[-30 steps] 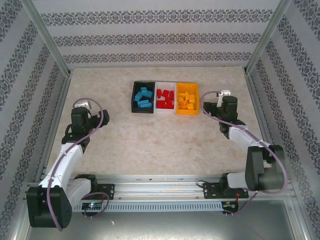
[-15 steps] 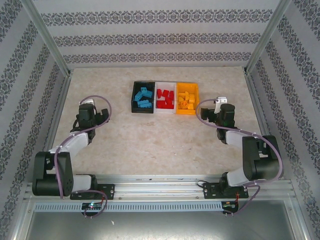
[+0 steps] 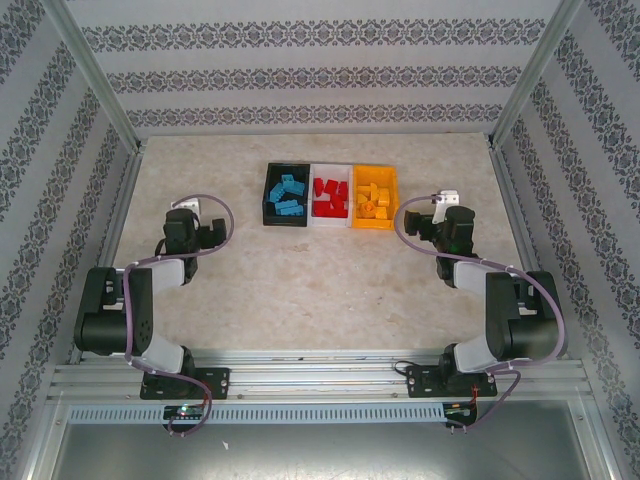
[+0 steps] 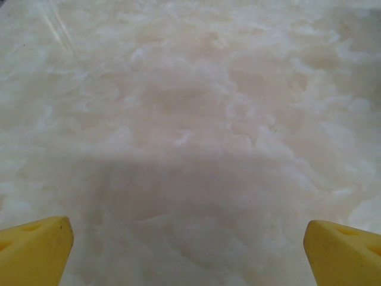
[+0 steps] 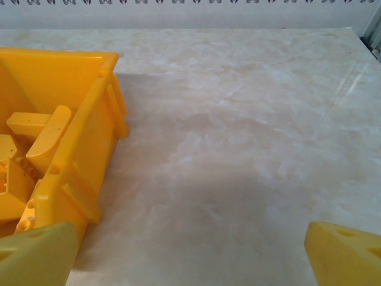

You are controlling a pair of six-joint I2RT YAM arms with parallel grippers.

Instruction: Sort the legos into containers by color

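Hanging near the table (image 3: 300, 285), both my jaws stand wide apart, holding nothing. The blue legos (image 3: 287, 194) lie in the black bin (image 3: 267, 196), the red legos (image 3: 329, 198), it seems, in the white bin (image 3: 331, 167), the yellow legos (image 3: 372, 200) in the orange-yellow bin (image 3: 376, 169).

My table (image 3: 300, 285) was a pale marbled top. On it, twd the far side, sat 3 bins in a touching row: black bin (image 3: 267, 205) left, white bin (image 3: 331, 224) mid, orange-yellow bin (image 3: 374, 226) right.
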